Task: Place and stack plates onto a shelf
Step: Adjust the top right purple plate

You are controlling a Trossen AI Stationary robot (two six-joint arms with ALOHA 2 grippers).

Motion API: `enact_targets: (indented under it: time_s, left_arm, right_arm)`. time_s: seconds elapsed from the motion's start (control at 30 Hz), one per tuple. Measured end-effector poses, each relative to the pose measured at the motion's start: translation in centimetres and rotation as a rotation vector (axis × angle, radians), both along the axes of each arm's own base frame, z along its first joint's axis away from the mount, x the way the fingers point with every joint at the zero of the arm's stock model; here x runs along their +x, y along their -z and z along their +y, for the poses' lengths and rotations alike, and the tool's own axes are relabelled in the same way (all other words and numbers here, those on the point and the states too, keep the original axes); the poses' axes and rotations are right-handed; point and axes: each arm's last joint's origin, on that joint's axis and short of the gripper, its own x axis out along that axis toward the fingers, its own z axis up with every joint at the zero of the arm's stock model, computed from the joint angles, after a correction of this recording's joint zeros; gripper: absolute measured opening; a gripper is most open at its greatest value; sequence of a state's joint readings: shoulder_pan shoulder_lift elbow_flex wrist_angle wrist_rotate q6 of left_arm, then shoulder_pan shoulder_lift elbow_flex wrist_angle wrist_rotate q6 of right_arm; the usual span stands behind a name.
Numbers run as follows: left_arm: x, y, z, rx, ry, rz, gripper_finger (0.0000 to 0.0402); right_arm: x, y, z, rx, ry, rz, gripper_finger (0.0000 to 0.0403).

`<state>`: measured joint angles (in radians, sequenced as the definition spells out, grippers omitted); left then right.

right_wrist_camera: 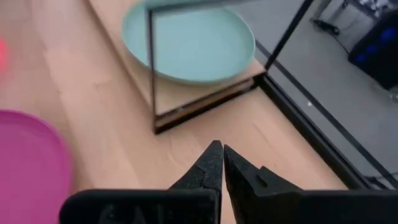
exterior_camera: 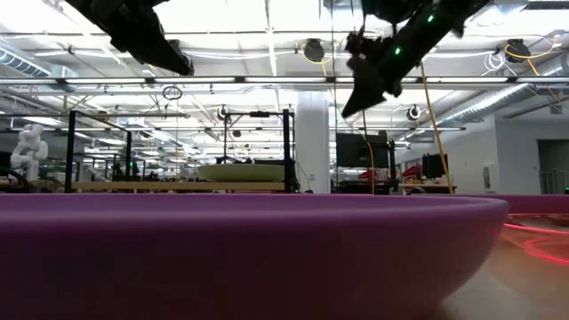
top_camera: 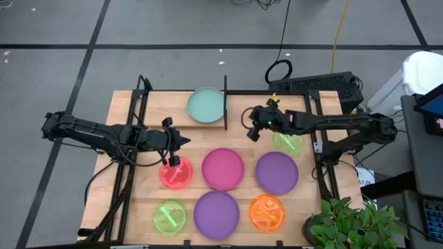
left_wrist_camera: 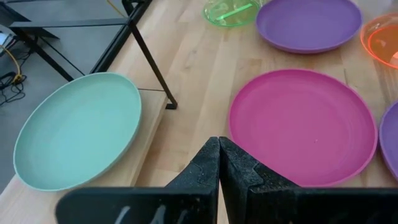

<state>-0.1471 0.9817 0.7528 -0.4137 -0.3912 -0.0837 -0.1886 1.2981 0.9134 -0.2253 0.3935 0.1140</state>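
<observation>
A pale teal plate (top_camera: 206, 105) lies flat on the shelf's wooden board (right_wrist_camera: 205, 93) at the table's far side, beside the black upright post (right_wrist_camera: 150, 62). Several other plates lie flat on the tabletop: magenta (top_camera: 223, 168), purple (top_camera: 277, 172), a second purple (top_camera: 217, 214), red (top_camera: 176, 173), orange (top_camera: 267, 212), and two neon-green ones (top_camera: 287, 142) (top_camera: 169, 216). My left gripper (top_camera: 181, 140) hangs shut above the table, near the red plate. My right gripper (top_camera: 249, 128) hangs shut in the air, right of the shelf's post. Neither holds anything.
Black frame rails (top_camera: 131, 131) run along the table's left and right sides (top_camera: 318, 138). A potted plant (top_camera: 353, 221) stands at the near right corner. Bare wood (top_camera: 242, 135) lies between the shelf and the magenta plate.
</observation>
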Motion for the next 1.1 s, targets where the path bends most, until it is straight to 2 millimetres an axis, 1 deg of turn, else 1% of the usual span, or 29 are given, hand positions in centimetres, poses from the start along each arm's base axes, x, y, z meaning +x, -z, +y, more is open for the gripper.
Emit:
enact_targets:
  time_s: [0.13, 0.23, 0.37, 0.57, 0.73, 0.87, 1.0, 1.1]
  left_arm:
    - [0.0, 0.0, 0.0, 0.001, -0.001, 0.001, 0.0008]
    - [0.0, 0.0, 0.0, 0.002, -0.001, 0.001, 0.0008]
    - [0.0, 0.0, 0.0, 0.016, 0.009, 0.006, 0.0008]
    - [0.0, 0.0, 0.0, 0.021, 0.013, 0.007, 0.0008]
    - [0.0, 0.0, 0.0, 0.021, 0.013, 0.007, 0.0008]
    - [0.0, 0.0, 0.0, 0.022, 0.013, 0.007, 0.0008]
    - [0.0, 0.0, 0.0, 0.022, 0.013, 0.007, 0.0008]
    - [0.0, 0.0, 0.0, 0.021, 0.012, 0.007, 0.0008]
  right_arm:
    - [-0.8, -1.2, 1.7, -0.002, -0.057, -0.025, 0.0]
    - [-1.2, -1.3, 2.8, 0.006, -0.097, -0.006, 0.0]
    - [-1.4, -1.0, 4.0, 0.035, -0.125, 0.033, 0.0]
    - [-1.3, -0.6, 5.4, 0.148, -0.233, 0.04, 0.0]
    - [-1.0, -0.9, 7.2, 0.171, -0.322, -0.006, 0.0]
    - [-1.2, -0.9, 8.5, 0.212, -0.335, -0.006, 0.0]
    - [-1.1, -1.8, 9.4, 0.259, -0.326, 0.016, 0.0]
    - [-0.5, -2.3, 10.7, 0.291, -0.366, 0.053, 0.0]
